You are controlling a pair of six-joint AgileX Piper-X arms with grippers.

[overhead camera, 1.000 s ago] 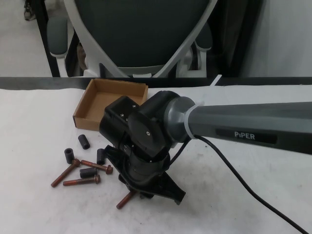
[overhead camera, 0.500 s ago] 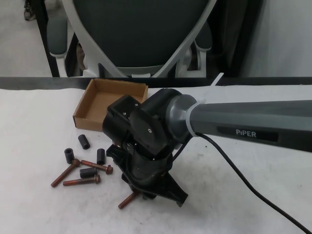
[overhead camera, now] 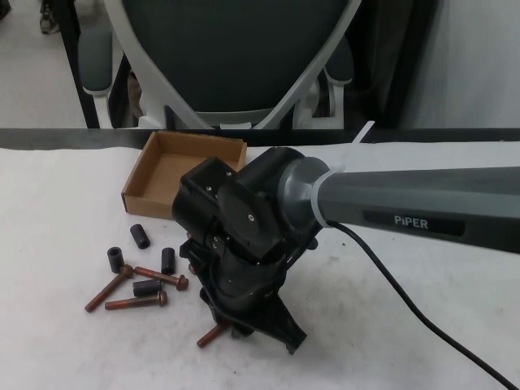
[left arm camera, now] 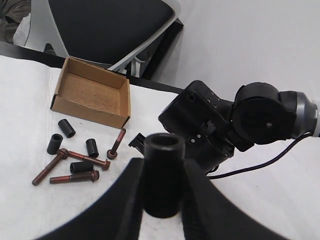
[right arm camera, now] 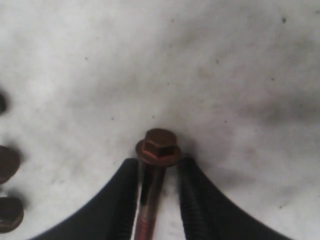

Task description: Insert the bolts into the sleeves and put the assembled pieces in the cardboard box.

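Observation:
In the left wrist view my left gripper (left arm camera: 164,165) is shut on an upright black sleeve (left arm camera: 163,192), held above the white bench. My right gripper (right arm camera: 159,164) points down at the bench, its fingers open around the shank of a copper bolt (right arm camera: 159,148) just under the hex head. From above, that bolt (overhead camera: 211,334) sticks out beneath the right gripper (overhead camera: 244,329). The open cardboard box (overhead camera: 143,200) sits at the back left with nothing visible inside.
Left of the right arm lie three loose bolts (overhead camera: 135,302) and several black sleeves (overhead camera: 140,236) in a small cluster. A cable (overhead camera: 406,317) trails from the right arm across the bench. An office chair (overhead camera: 236,57) stands behind the bench's far edge.
The right arm's wrist has shifted slightly right and lower over the bolt. The loose bolts, sleeves and box have not moved.

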